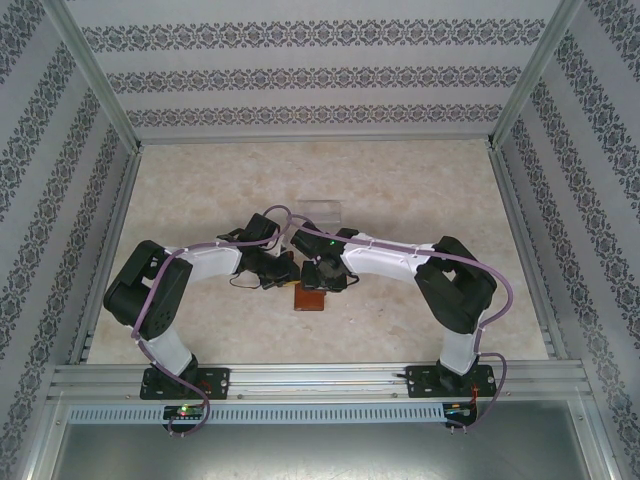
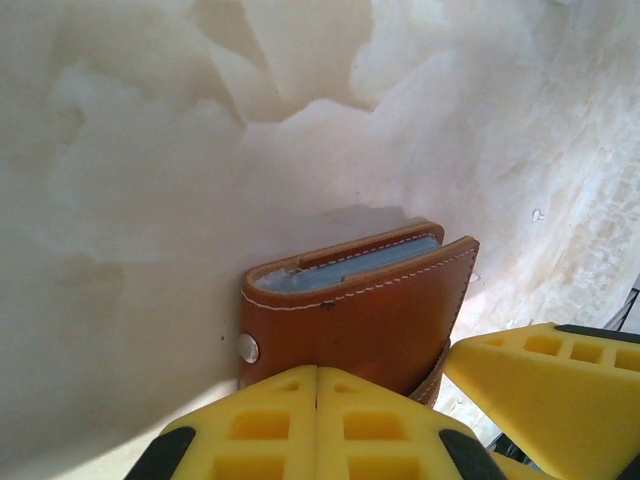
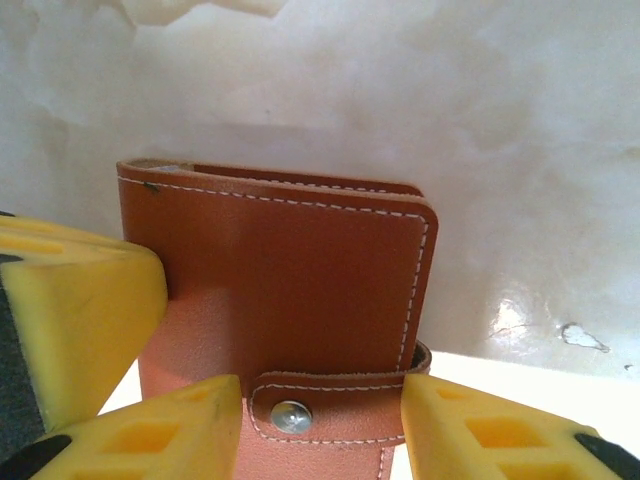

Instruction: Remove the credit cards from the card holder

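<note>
Seen from above, the brown leather card holder (image 1: 310, 298) lies on the pale marbled bench (image 1: 200, 190) in the middle of its near half, with both arms bent inward so that they meet at its 12 o'clock side. A clear acrylic rack (image 1: 313, 212) stands further out at 12 o'clock, apart from the card holder. In the left wrist view the left hand (image 2: 317, 378) is fully closed, its yellow fingers pressed flat together with nothing between them. The card holder sits directly at 12 o'clock of the tips, its near edge hidden behind them; whether the tips press on the leather I cannot tell. Its covers are folded together, and grey-blue inner pockets (image 2: 365, 265) show as a thin band between the stitched edges. In the right wrist view the right hand (image 3: 320, 392) stands partly open, its fingers in front of the lower cover. The snap tab (image 3: 330, 412) with its metal stud lies in the gap between them, and the rest of the card holder rises at 12 o'clock. There a yellow finger of the left hand meets the card holder's edge at 9 o'clock, while in the left wrist view a finger of the right hand lies at 3 o'clock of the closed tips, just beside the card holder's corner
</note>
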`<state>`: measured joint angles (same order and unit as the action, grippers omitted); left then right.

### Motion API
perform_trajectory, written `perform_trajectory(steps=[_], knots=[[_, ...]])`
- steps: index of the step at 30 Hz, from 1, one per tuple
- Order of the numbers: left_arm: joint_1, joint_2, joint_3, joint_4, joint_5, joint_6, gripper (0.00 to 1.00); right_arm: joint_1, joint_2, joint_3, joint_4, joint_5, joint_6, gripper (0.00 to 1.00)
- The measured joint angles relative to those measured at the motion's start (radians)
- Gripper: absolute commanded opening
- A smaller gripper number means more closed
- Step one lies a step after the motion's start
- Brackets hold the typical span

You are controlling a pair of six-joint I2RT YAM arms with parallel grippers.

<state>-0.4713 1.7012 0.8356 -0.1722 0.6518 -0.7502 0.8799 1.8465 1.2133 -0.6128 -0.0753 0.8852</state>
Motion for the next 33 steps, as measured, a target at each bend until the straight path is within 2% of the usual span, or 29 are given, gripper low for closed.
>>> perform_trajectory(steps=[3, 7, 16, 26, 33], knots=[[0.0, 0.0, -0.003, 0.008, 0.003, -0.011, 0.0, 0.0, -0.011, -0.027, 0.03, 0.003, 0.003, 0.48], [0.0, 0.0, -0.011, 0.024, 0.008, -0.026, 0.0, 0.0, -0.016, -0.041, 0.04, 0.008, 0.005, 0.54], [0.002, 0.002, -0.03, 0.069, 0.03, -0.055, 0.0, 0.002, -0.007, -0.042, 0.037, 0.024, 0.002, 0.47], [0.004, 0.006, -0.024, 0.06, 0.029, -0.043, 0.0, 0.008, -0.012, -0.034, 0.015, 0.054, -0.001, 0.31], [0.016, 0.008, -0.012, 0.025, 0.031, 0.003, 0.0, 0.008, -0.023, -0.034, 0.015, 0.064, -0.002, 0.28]])
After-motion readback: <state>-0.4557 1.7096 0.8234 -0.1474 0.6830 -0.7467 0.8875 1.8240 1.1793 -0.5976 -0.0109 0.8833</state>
